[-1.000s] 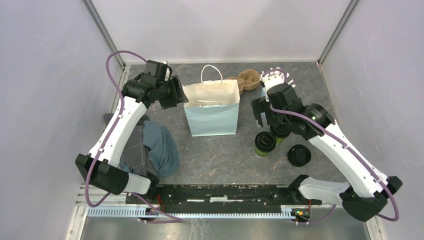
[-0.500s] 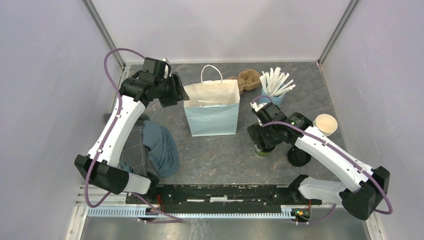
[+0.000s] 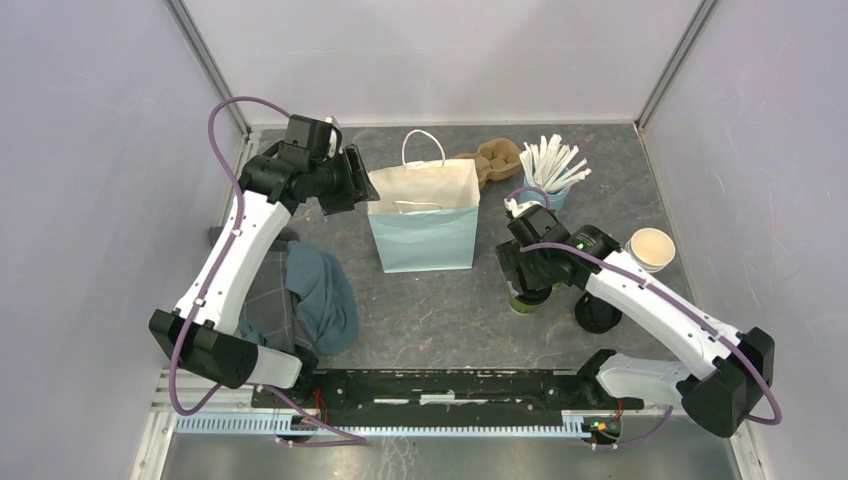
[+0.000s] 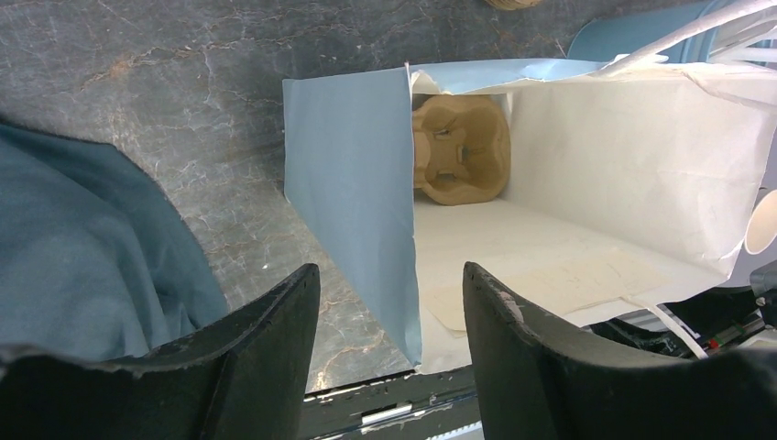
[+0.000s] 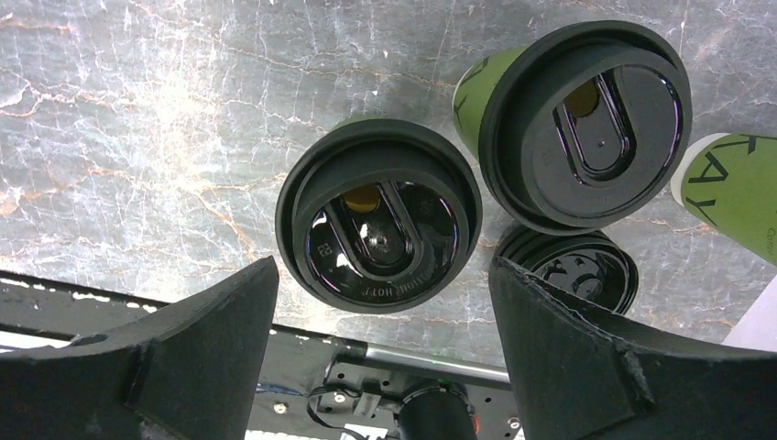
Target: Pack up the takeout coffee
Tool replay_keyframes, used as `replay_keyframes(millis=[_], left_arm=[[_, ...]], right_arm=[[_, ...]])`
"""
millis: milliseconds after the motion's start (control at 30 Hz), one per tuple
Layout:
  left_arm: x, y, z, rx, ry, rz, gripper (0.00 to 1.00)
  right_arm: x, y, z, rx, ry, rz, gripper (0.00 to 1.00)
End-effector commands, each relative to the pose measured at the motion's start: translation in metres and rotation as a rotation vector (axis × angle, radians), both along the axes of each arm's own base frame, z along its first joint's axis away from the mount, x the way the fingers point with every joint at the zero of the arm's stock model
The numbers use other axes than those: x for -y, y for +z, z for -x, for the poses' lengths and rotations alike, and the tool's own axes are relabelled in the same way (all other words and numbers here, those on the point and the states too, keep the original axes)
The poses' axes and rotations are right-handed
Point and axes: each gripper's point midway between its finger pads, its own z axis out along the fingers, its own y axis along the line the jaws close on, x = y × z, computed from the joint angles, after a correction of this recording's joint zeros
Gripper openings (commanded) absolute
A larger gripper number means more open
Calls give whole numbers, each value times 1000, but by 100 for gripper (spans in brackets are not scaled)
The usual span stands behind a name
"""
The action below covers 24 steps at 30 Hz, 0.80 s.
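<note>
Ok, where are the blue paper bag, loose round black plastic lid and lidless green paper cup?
Blue paper bag (image 3: 425,243): top view, front wall.
Loose black lid (image 5: 577,273): right wrist view, top face.
Lidless cup (image 3: 651,248): top view, cream inside.

Top view: right arm (image 3: 640,290) covers most of the takeout coffee (image 3: 521,301), only a green sliver shows, and loose lid (image 3: 596,318) is almost fully in view. Rt wrist view: unlidded green cup (image 5: 733,194) cut off by rt edge

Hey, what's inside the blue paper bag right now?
The left wrist view looks down into the blue paper bag: a brown cardboard cup carrier lies at the bottom, with no cup in it. The bag's near wall hides part of the floor.
</note>
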Motion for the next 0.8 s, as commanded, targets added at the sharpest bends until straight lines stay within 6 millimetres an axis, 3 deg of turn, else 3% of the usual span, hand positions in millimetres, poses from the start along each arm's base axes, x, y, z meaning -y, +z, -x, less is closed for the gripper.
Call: replay_keyframes(millis=[0, 233, 767], left_arm=[[4, 10, -2, 30, -22, 13, 66], [5, 9, -3, 32, -39, 8, 66], [5, 7, -5, 34, -63, -7, 65]], right_arm=[[-1, 0, -12, 40, -52, 7, 90], [0, -10, -10, 20, -59, 20, 82], [5, -23, -8, 7, -86, 28, 76]])
